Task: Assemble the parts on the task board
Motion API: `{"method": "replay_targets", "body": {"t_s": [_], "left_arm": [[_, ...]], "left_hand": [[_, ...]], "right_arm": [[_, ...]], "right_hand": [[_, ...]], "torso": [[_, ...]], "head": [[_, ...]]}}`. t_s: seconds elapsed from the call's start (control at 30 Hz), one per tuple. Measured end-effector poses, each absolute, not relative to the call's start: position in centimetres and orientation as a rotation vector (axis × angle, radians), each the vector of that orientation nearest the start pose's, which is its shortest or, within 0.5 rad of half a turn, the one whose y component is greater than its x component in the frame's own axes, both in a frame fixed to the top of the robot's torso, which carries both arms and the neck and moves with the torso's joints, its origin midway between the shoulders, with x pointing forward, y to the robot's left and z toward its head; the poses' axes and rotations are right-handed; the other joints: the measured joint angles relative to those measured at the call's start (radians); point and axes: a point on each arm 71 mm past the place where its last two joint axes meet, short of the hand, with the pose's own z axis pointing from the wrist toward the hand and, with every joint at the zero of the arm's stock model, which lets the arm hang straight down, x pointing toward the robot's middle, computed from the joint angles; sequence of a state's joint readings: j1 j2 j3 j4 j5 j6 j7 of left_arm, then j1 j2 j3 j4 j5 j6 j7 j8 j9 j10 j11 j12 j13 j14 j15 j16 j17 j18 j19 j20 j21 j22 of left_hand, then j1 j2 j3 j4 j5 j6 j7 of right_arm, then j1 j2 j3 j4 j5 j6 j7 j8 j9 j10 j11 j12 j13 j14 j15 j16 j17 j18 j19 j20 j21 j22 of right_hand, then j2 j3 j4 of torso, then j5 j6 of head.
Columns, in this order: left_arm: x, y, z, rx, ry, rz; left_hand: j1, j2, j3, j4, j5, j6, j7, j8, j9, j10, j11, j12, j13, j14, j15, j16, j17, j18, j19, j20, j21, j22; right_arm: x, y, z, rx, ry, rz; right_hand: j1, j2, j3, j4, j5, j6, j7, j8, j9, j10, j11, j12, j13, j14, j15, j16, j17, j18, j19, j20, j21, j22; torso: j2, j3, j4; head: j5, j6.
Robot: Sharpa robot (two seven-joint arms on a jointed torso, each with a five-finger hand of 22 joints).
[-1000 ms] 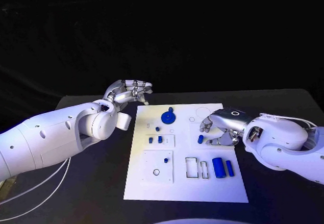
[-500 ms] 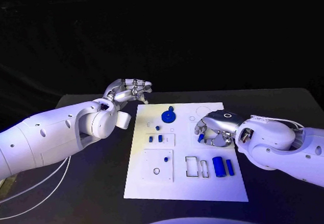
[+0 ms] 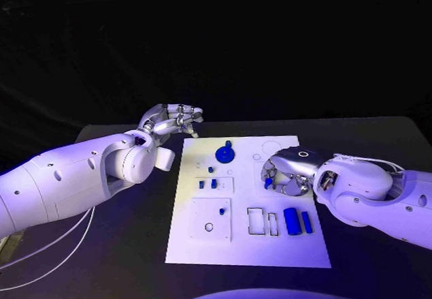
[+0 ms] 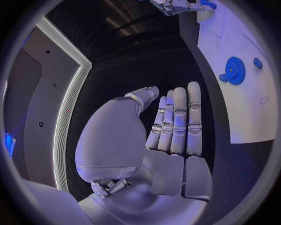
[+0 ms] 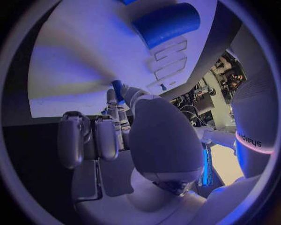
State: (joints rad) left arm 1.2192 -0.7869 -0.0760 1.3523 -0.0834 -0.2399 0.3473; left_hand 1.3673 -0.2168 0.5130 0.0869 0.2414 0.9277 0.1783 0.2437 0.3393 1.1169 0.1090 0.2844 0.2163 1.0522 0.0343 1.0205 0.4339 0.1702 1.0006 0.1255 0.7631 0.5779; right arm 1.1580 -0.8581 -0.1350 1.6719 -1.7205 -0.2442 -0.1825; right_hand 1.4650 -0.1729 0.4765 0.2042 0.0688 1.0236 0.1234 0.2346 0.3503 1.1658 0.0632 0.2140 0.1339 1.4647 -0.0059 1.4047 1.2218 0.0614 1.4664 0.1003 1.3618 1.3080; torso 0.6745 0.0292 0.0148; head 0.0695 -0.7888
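The white task board (image 3: 244, 250) lies mid-table. My right hand (image 3: 284, 172) hovers low over its right-middle part and pinches a small blue part (image 3: 268, 183) between thumb and a finger; the same blue part (image 5: 117, 89) shows at the fingertips (image 5: 112, 99) in the right wrist view. My left hand (image 3: 172, 118) hangs above the table beyond the board's far left corner, its fingers (image 4: 178, 117) straight and side by side, holding nothing. A blue gear (image 3: 225, 154) sits near the board's far edge. Two blue cylinders (image 3: 292, 222) lie near the right front.
Two small blue pegs (image 3: 207, 185) stand in a left-middle block. Two empty rectangular slots (image 3: 256, 223) lie beside the cylinders. A raised square plate (image 3: 211, 221) with a hole sits at the left front. The black table (image 3: 115, 265) surrounds the board.
My right hand has hardly moved over the board, still with the small blue part in its fingertips. The left hand has stayed put.
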Motion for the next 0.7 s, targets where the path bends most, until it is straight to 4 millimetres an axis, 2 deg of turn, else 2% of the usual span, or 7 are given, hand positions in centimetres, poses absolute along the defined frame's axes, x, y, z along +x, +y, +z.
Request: {"method": "replay_targets", "body": {"t_s": [0.17, 0.2, 0.23, 0.4, 0.63, 0.7], "left_arm": [[51.8, 22.9, -19.4, -1.047, 1.491, -1.445], [51.8, 22.9, -19.4, -1.047, 1.491, -1.445], [51.8, 22.9, -19.4, -1.047, 1.491, -1.445], [51.8, 22.9, -19.4, -1.048, 1.492, -1.444], [51.9, 23.0, -19.4, -1.050, 1.492, -1.440], [51.9, 23.0, -19.4, -1.050, 1.492, -1.439]], "left_hand": [[0.000, 0.000, 0.000, 0.000, 0.000, 0.000, 0.000, 0.000, 0.000, 0.000, 0.000, 0.000, 0.000, 0.000, 0.000, 0.000, 0.000, 0.000, 0.000, 0.000, 0.000, 0.000], [0.000, 0.000, 0.000, 0.000, 0.000, 0.000, 0.000, 0.000, 0.000, 0.000, 0.000, 0.000, 0.000, 0.000, 0.000, 0.000, 0.000, 0.000, 0.000, 0.000, 0.000, 0.000], [0.000, 0.000, 0.000, 0.000, 0.000, 0.000, 0.000, 0.000, 0.000, 0.000, 0.000, 0.000, 0.000, 0.000, 0.000, 0.000, 0.000, 0.000, 0.000, 0.000, 0.000, 0.000], [0.000, 0.000, 0.000, 0.000, 0.000, 0.000, 0.000, 0.000, 0.000, 0.000, 0.000, 0.000, 0.000, 0.000, 0.000, 0.000, 0.000, 0.000, 0.000, 0.000, 0.000, 0.000], [0.000, 0.000, 0.000, 0.000, 0.000, 0.000, 0.000, 0.000, 0.000, 0.000, 0.000, 0.000, 0.000, 0.000, 0.000, 0.000, 0.000, 0.000, 0.000, 0.000, 0.000, 0.000], [0.000, 0.000, 0.000, 0.000, 0.000, 0.000, 0.000, 0.000, 0.000, 0.000, 0.000, 0.000, 0.000, 0.000, 0.000, 0.000, 0.000, 0.000, 0.000, 0.000, 0.000, 0.000]], "right_arm": [[42.8, -16.2, -22.6, -0.473, 1.733, 0.591], [42.8, -16.2, -22.6, -0.471, 1.730, 0.592], [42.7, -16.2, -22.6, -0.470, 1.726, 0.595], [42.2, -16.3, -22.1, -0.454, 1.701, 0.612], [40.9, -15.0, -19.0, -0.423, 1.611, 0.705], [40.4, -14.4, -18.3, -0.416, 1.589, 0.740]], "right_hand": [[0.001, 0.002, 0.036, -0.025, -0.014, 0.019, -0.002, 0.010, 0.006, 0.017, -0.004, -0.001, 0.006, 0.001, -0.006, 0.000, 0.002, 0.000, 0.000, -0.007, 0.011, 0.000], [0.002, 0.002, 0.042, -0.031, -0.015, 0.023, -0.004, 0.013, 0.011, 0.022, -0.005, 0.002, 0.006, 0.000, -0.007, 0.002, 0.003, -0.003, 0.000, -0.007, 0.018, 0.000], [0.002, 0.004, 0.048, -0.037, -0.016, 0.028, -0.004, 0.017, 0.012, 0.030, -0.006, 0.007, 0.009, 0.000, -0.007, 0.004, 0.004, -0.016, 0.000, -0.007, 0.025, 0.000], [0.001, 0.011, 0.061, -0.050, -0.017, 0.032, -0.007, 0.022, 0.012, 0.043, -0.007, 0.013, 0.019, 0.004, -0.011, 0.004, 0.004, -0.016, 0.000, -0.007, 0.026, 0.000], [0.002, 0.019, 0.069, -0.058, -0.015, 0.033, -0.007, 0.023, 0.012, 0.046, -0.008, 0.010, 0.016, 0.004, -0.011, 0.003, 0.004, -0.016, 0.000, -0.007, 0.030, 0.000], [0.002, 0.019, 0.070, -0.059, -0.015, 0.032, -0.007, 0.023, 0.012, 0.046, -0.008, 0.010, 0.017, 0.004, -0.011, 0.003, 0.004, -0.016, 0.000, -0.014, 0.030, 0.000]], "torso": [[0.000, -0.0001, 0.0000], [0.000, -0.0004, 0.0000], [0.000, -0.0005, 0.0001], [0.000, -0.0004, 0.0002], [-0.001, -0.0003, 0.0002], [-0.001, -0.0002, 0.0002]], "head": [[-0.001, -0.001], [-0.001, -0.001], [-0.001, -0.001], [-0.001, -0.002], [0.003, -0.002], [0.004, -0.001]]}}
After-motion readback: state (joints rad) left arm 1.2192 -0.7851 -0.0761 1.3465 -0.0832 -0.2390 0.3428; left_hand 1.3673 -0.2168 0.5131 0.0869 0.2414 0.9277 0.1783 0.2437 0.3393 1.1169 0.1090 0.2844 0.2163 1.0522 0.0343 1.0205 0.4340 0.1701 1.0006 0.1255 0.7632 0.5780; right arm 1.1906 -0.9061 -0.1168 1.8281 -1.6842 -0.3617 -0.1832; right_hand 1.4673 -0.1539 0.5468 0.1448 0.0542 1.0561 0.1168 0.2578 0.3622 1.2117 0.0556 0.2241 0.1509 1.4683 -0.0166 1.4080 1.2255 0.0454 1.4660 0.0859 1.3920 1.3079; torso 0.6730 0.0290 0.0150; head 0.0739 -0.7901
